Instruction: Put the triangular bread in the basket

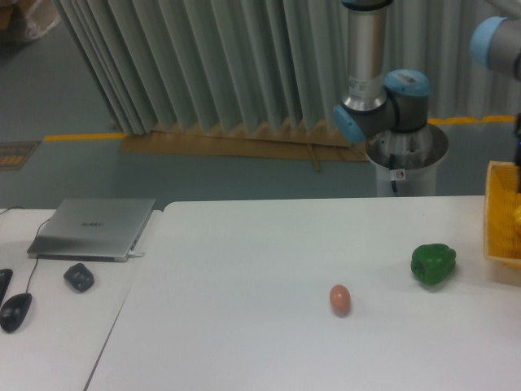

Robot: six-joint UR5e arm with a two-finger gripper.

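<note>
one white table [244,261], apparently pleated curtain [203,65] behind.

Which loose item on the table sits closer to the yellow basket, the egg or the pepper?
The green pepper. It sits just left of the yellow basket at the right edge of the view, while the small brown egg lies farther left and nearer the camera.

Single fixed cam, mid-range, front of table [269,244], angled slightly down toward the arm base [404,163] at 1 o'clock and curtain [212,65] at 12; basket [501,216] clipped at 3 o'clock.
</note>
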